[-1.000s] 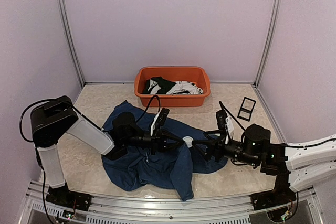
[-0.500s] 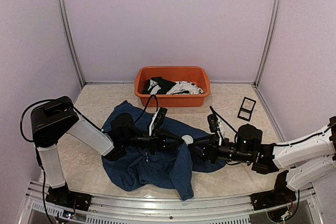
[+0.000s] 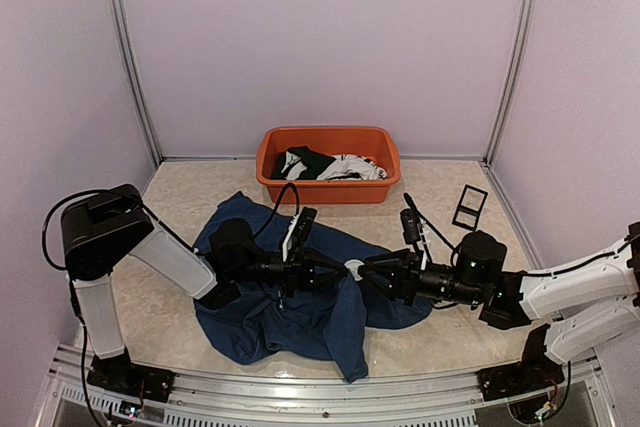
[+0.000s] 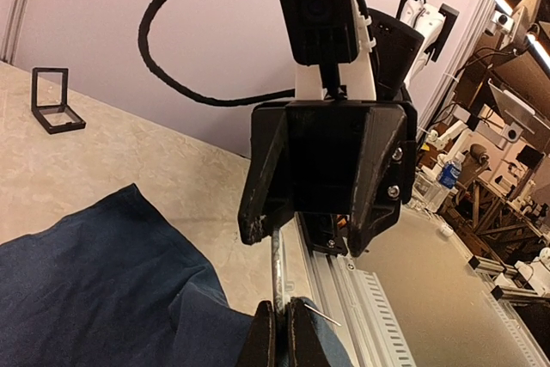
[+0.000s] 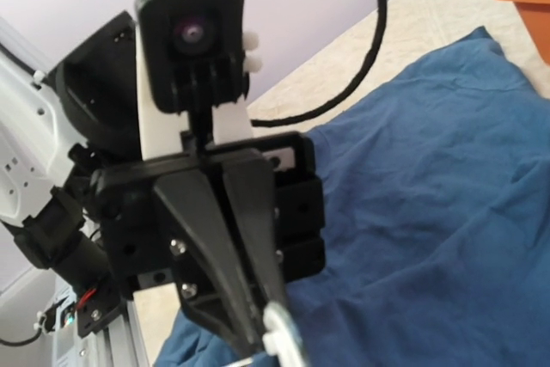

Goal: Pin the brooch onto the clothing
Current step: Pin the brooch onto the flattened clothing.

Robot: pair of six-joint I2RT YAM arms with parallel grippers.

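Navy T-shirt (image 3: 290,322) lies crumpled on the tabletop (image 3: 200,207) beneath both arms, its bulk spreading toward 7 o'clock in the top view. White brooch (image 3: 354,268) sits just above the fabric, pinched at the tips of the left end effector (image 3: 332,267), which points to 3 o'clock. Right end effector (image 3: 370,272) faces it along the same 9-to-3 line, jaws partly apart beside the brooch; judged, the pin must go downward into the cloth.

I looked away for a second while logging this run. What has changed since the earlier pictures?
The right hand reached leftward across the navy T-shirt, up to the white brooch, its jaws narrowing but still apart. The left hand stayed shut on the brooch; T-shirt and orange tub unmoved.
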